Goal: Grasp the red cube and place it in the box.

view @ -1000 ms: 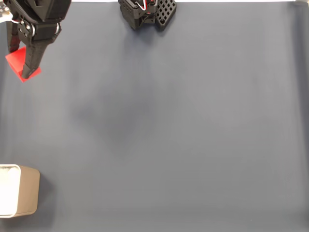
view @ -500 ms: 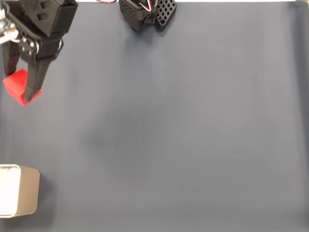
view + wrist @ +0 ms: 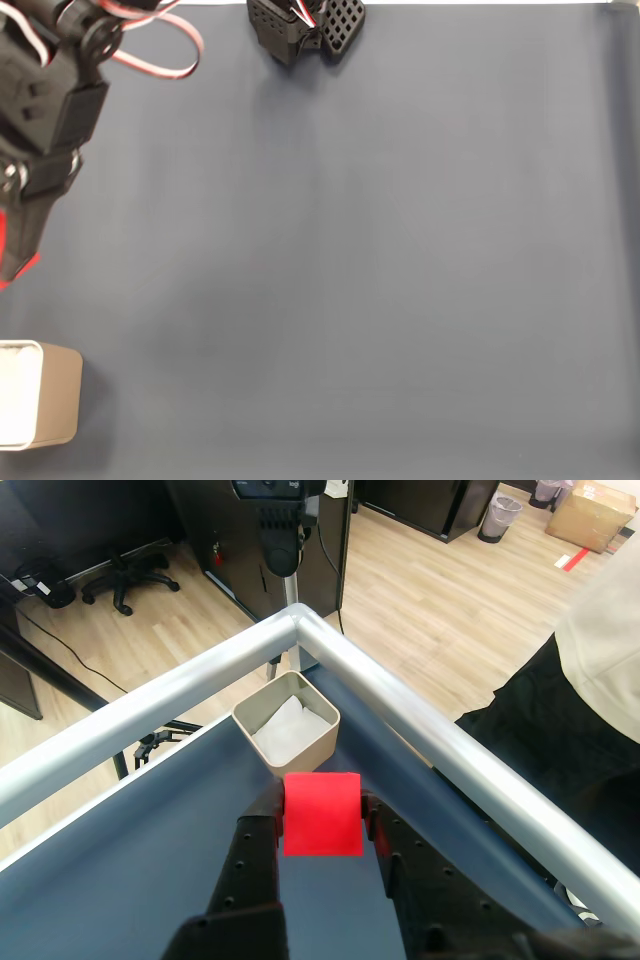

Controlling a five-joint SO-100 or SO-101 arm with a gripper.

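Even, bright indoor light, soft faint shadows on the table mat (image 3: 400, 250), both views sharp.

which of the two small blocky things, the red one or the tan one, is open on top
The tan box near the table corner: the wrist view shows its open top and white inside. The red cube is solid, with closed matte faces, held between the gripper fingers.
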